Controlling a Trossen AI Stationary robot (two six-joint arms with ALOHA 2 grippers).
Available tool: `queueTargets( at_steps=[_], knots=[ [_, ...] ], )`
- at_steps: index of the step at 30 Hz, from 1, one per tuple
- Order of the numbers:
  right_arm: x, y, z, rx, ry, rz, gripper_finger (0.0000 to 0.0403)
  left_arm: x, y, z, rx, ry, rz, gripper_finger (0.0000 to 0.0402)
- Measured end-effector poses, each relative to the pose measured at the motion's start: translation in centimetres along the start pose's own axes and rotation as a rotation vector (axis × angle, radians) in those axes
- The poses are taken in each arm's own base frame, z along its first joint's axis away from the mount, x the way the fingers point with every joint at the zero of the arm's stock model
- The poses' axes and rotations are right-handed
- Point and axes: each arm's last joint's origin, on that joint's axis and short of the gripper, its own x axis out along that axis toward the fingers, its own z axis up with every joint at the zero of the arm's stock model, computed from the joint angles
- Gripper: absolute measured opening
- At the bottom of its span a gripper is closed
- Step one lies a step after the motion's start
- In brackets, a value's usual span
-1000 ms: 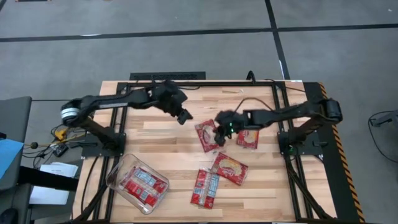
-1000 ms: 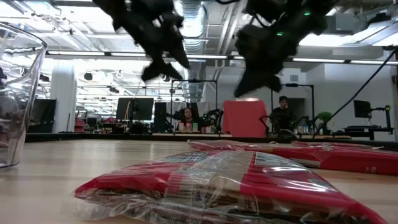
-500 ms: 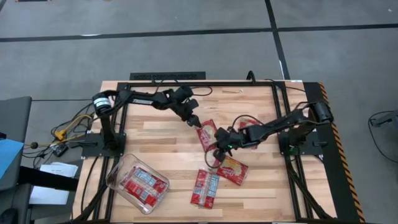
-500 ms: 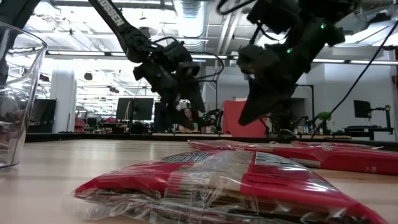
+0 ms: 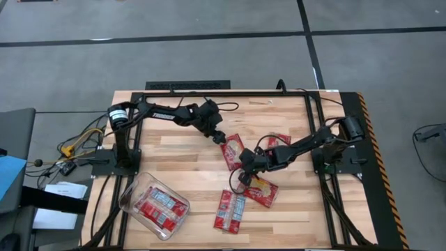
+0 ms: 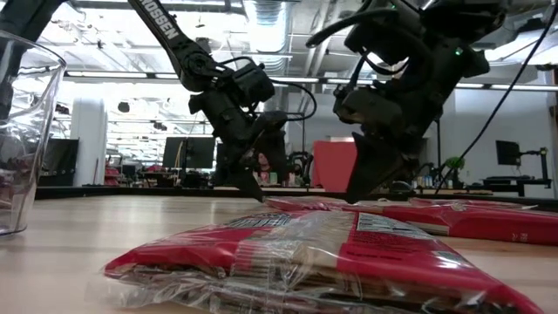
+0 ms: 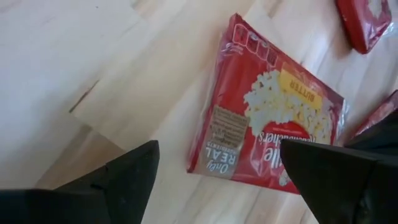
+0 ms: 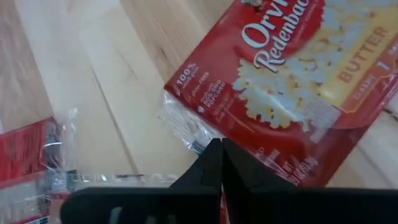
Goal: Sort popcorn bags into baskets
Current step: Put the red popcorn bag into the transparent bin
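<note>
"BUTTER" and "100%" on a popcorn bag (image 8: 292,81), "REAL" on another popcorn bag (image 7: 273,118)

Your overhead view is evenly lit, shadows soft. Ceiling strip lights (image 6: 174,74) backlight the low view, leaving both arms silhouetted. Nearest popcorn bag (image 6: 305,257) glares on its wrap. Left wrist view is slightly blurred.

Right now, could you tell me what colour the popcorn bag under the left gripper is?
Red, with a yellow butter label and pale popcorn picture; the left wrist view shows it best.
</note>
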Motion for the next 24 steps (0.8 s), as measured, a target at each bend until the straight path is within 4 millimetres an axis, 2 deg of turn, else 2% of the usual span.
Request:
queueTargets(
  at_steps=[4, 13, 18, 24],
  knots=[
    [0.3, -0.5, 0.1, -0.023, 0.009, -0.028, 0.0029, 0.0, 0.0, 0.1, 0.002, -0.007, -0.006, 0.0325],
    [2.6, -1.9, 0.8, -0.077, 0.003, -0.029, 0.0020, 0.0, -0.2, 0.2, -0.003, -0.012, -0.032, 0.0325],
    [2.8, -2.9, 1.5, -0.090, 0.005, -0.038, 0.0034, 0.0, 0.0, 0.1, -0.003, -0.011, -0.024, 0.0325],
    [2.9, -3.4, 1.9, -0.176, -0.001, -0.038, 0.0023, 0.1, 0.2, -0.4, -0.010, 0.015, -0.049, 0.0325]
  ],
)
